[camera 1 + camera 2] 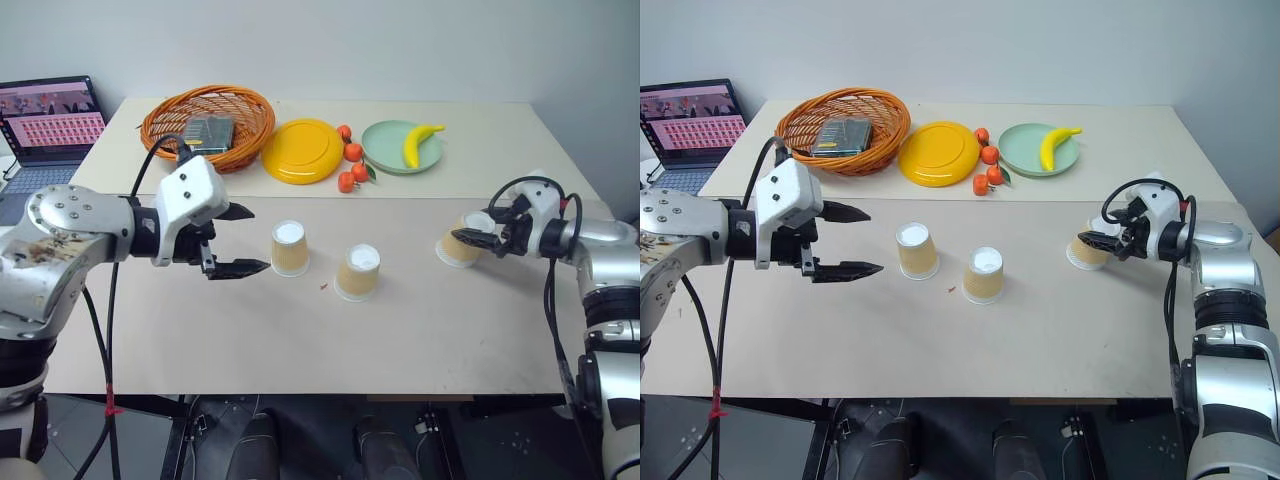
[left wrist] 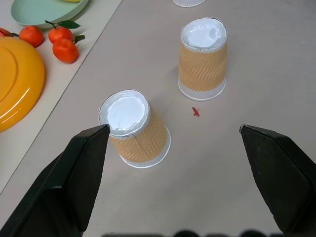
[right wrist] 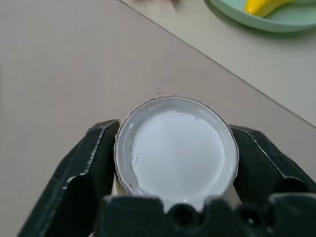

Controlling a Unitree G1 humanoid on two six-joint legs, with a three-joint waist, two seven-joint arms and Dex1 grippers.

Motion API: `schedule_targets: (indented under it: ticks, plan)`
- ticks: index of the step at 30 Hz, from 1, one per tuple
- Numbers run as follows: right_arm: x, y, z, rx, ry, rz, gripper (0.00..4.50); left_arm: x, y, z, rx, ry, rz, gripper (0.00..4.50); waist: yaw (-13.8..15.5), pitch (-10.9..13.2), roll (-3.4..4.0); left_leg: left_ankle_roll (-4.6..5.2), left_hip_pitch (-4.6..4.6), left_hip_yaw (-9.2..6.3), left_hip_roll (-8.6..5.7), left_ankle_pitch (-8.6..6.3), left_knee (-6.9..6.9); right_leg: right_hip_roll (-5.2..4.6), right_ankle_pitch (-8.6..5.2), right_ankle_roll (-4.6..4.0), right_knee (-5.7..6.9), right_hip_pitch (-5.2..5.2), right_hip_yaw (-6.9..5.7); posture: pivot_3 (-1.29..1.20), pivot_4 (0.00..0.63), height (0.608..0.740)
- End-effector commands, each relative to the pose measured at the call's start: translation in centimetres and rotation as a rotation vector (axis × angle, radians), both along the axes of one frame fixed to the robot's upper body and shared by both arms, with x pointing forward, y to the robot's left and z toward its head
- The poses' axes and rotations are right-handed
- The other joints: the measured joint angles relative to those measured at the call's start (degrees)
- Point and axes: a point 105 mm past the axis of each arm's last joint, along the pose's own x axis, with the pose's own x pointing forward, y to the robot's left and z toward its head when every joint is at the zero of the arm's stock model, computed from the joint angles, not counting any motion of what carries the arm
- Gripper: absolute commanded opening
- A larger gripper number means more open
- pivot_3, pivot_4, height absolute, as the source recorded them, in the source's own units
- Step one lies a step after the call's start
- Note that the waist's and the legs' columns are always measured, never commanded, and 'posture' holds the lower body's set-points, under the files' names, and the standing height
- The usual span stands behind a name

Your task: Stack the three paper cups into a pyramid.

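Right wrist view shows your right gripper [image 3: 174, 163] closing on the third cup [image 3: 176, 148], a finger [image 3: 94, 163] on each side just under the white base. That cup sits upside down on the table [image 1: 420, 330], well apart from the other two cups [image 1: 289, 248] [image 1: 358, 272], which stand inverted near each other mid-table. Left gripper [image 1: 236, 240] hovers wide open beside them, holding nothing. These cups look feather-light and thin, so you'll crush or dent them if you squeeze hard. Ribbed sides should give decent friction. I'd grip near the stiff base end, not the flimsy rim.
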Motion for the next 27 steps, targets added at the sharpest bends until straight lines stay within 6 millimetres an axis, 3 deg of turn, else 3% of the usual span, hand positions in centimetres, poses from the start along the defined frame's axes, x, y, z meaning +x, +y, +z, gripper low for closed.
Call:
schedule_targets:
  ticks: [1, 4, 7, 9, 16, 27]
  plan:
    - [0.0, -0.1, 1.2, -0.04, -0.044, 0.012, 2.84, -0.3, 0.2, 1.3, 0.004, -0.056, 0.009, 4.5, 0.0, 0.0, 0.0, 0.0, 0.0, 0.0, 0.0, 0.0, 0.0, 0.0, 0.0, 0.0, 0.0, 0.0, 0.0, 0.0, 0.15, 0.732]
    - [0.0, 0.2, 2.1, -0.034, -0.065, 0.028, 2.84, -0.3, 0.2, 1.3, 0.003, -0.054, 0.007, 4.5, 0.0, 0.0, 0.0, 0.0, 0.0, 0.0, 0.0, 0.0, 0.0, 0.0, 0.0, 0.0, 0.0, 0.01, 0.0, 0.0, 0.15, 0.732]
    - [-1.9, 3.2, 4.9, -0.015, -0.063, 0.219, 2.84, -0.2, 0.3, 1.3, 0.007, -0.049, 0.004, 4.5, 0.0, 0.0, 0.07, 0.0, -0.01, 0.01, -0.01, 0.0, 0.0, 0.0, 0.0, 0.0, 0.01, -0.02, 0.01, 0.0, 0.15, 0.732]
    - [-3.2, 4.8, 5.4, -0.016, -0.046, 0.306, 2.84, -0.1, 0.2, 1.2, 0.008, -0.05, 0.001, 4.5, 0.0, 0.1, 0.09, 0.0, -0.01, 0.01, 0.0, 0.0, -0.03, 0.0, 0.0, 0.0, 0.02, -0.03, 0.02, 0.0, 0.15, 0.732]
    - [-4.8, 7.0, 2.4, -0.06, 0.03, 0.387, 2.84, 0.1, -0.3, 1.3, 0.0, -0.055, -0.019, 4.5, 0.5, 0.0, 0.04, 0.0, -0.01, -0.04, 0.0, 0.0, 0.03, 0.0, 0.0, 0.0, 0.02, 0.01, -0.05, 0.0, 0.15, 0.732]
    - [-5.0, 9.5, 0.5, -0.02, 0.056, 0.437, 2.84, 0.0, 0.2, 1.3, 0.007, -0.051, -0.007, 4.5, 0.4, 0.0, 0.04, 0.0, -0.01, -0.03, 0.01, 0.0, 0.04, 0.01, 0.0, 0.0, 0.03, -0.01, -0.04, 0.0, 0.15, 0.732]
